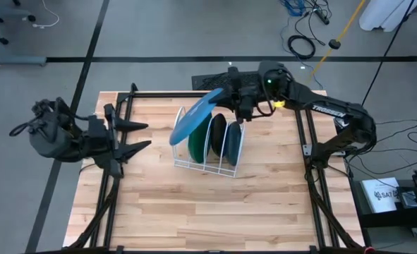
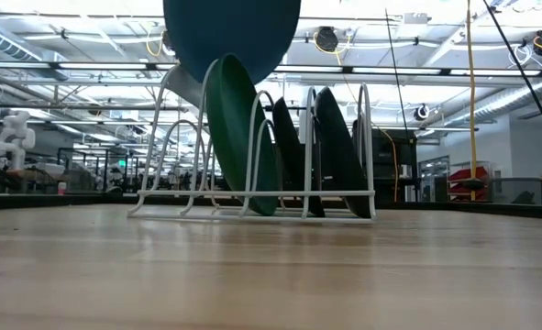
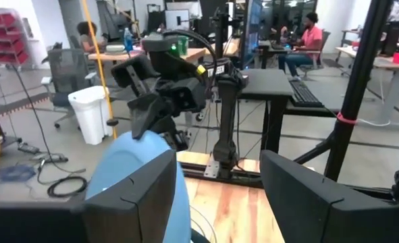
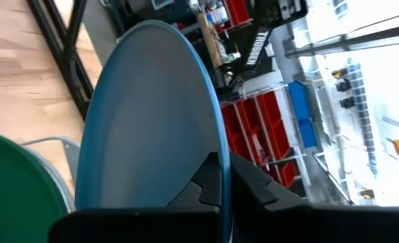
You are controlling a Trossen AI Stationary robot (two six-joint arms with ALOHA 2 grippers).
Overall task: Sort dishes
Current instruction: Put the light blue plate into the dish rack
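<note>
My right gripper (image 1: 229,94) is shut on the light blue plate (image 1: 196,116), which slants above the left end of the white wire rack (image 1: 207,164). The green plate (image 1: 197,143) and two dark teal-black dishes (image 1: 217,134) (image 1: 232,141) stand on edge in the rack's slots. In the low view the blue plate (image 2: 232,37) hangs just over the green plate (image 2: 238,137); I cannot tell whether they touch. My left gripper (image 1: 147,135) is open and empty at the table's left, pointing toward the rack. My right gripper pinches the blue plate's rim (image 4: 221,145) at its far-right end, one finger on each face. The fingers come from the table's far right side, nearly level. The plate is lifted off the table and tilted, its free end reaching down toward the rack's left end.
The rack stands at the middle of the wooden table (image 1: 194,204). Black frame bars (image 1: 123,106) run along the left, far and right edges. Bare wood lies near of the rack. People sit at desks (image 3: 307,34) in the room beyond.
</note>
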